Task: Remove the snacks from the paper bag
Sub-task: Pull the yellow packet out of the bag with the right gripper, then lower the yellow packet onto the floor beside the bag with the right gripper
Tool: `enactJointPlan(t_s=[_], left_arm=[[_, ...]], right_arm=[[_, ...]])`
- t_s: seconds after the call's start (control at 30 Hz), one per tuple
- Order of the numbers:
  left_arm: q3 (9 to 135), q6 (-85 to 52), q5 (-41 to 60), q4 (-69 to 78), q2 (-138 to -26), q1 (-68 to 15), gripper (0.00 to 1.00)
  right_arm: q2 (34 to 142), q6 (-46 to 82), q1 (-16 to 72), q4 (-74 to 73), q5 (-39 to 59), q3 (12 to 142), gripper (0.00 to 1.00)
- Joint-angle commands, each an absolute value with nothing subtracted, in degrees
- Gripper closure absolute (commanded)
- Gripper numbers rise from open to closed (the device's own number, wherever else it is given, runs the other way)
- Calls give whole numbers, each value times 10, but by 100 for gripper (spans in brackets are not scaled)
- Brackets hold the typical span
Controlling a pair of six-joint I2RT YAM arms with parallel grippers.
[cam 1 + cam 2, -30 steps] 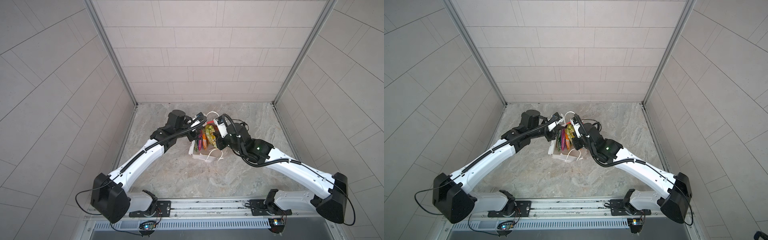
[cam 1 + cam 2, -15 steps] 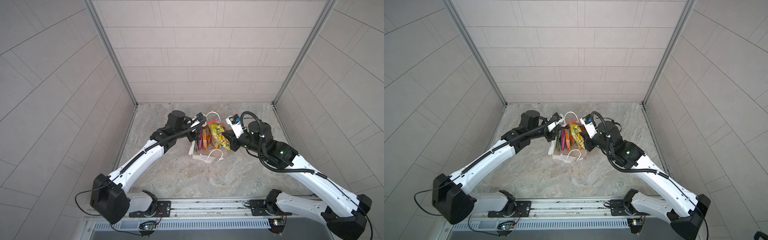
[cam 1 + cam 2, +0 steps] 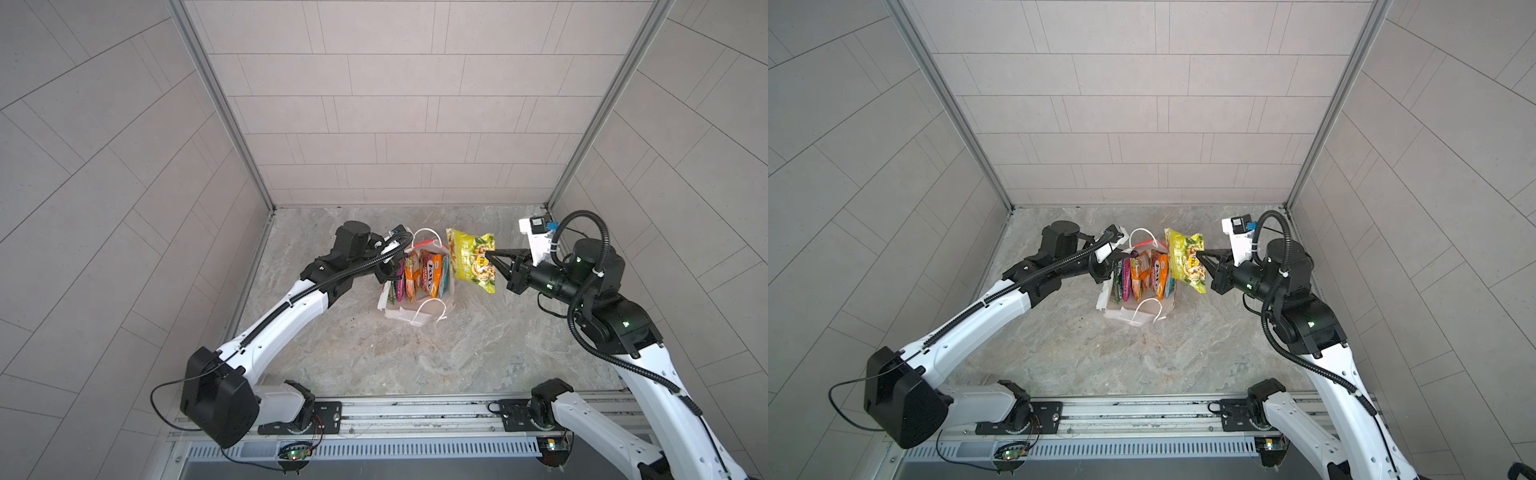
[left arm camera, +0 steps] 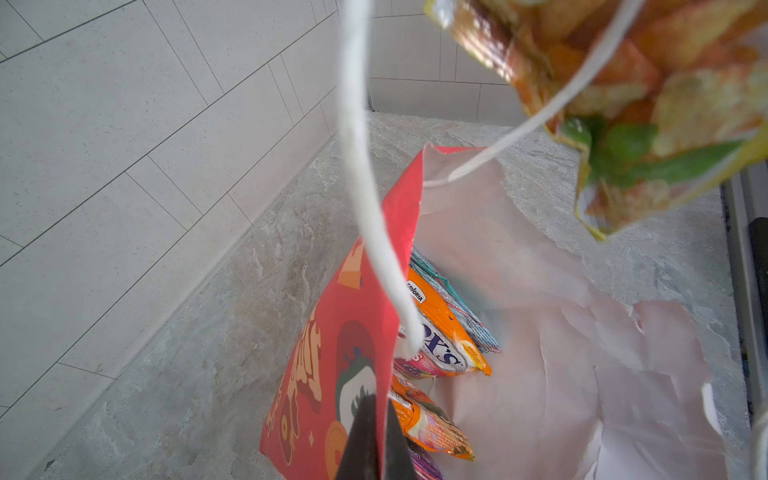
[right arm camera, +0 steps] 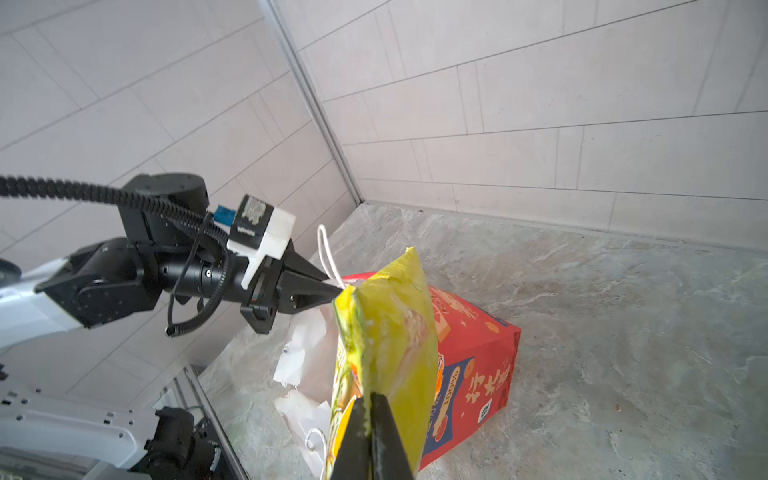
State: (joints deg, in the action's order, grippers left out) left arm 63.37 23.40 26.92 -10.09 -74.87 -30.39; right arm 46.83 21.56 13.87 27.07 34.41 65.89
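Right claw (image 3: 491,254) pinches yellow packet (image 3: 471,262) beside paper bag (image 5: 486,345), whose rim left claw (image 4: 375,403) clamps.

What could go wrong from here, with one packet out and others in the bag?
First, the right tool pinches only an edge of the glossy yellow packet, held in the air beside the paper bag; it may slip and drop. Second, the left tool grips the bag's red wall, and its white side looks torn; a tug might rip it further or tip the packets inside.
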Motion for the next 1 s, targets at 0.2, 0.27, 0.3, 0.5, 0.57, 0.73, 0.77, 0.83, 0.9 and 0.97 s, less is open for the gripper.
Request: enactJointPlan(t_s=[0.2,0.27,0.3,0.5,0.57,0.73,0.77,0.83,0.9,0.97], left_arm=[[624,228,280,-70,-724,-307,100],[624,227,282,-68,-724,-307,100],[623,225,282,-69,-725,-307,100],[622,225,278,-70,-725,-307,100],[619,230,270,-70,-722,-307,100],[623,235,262,-77,-722,-307,100],[622,235,261,-77,-721,-307,100],[621,237,257,-76,-721,-307,100],[620,238,256,-76,-722,-307,100],[621,239,256,-75,-723,-307,100]], right_arm=[[491,422,-22,105,352,617,100],[505,488,-56,41,309,575,100],[510,511,-69,19,286,556,100],[575,618,-118,-156,168,461,100],[606,636,-131,-198,149,437,100],[665,645,-146,-274,101,382,100],[677,641,-150,-280,100,379,100],[702,637,-158,-295,99,373,100],[727,640,-164,-313,97,367,100],[756,645,-173,-340,98,360,100]])
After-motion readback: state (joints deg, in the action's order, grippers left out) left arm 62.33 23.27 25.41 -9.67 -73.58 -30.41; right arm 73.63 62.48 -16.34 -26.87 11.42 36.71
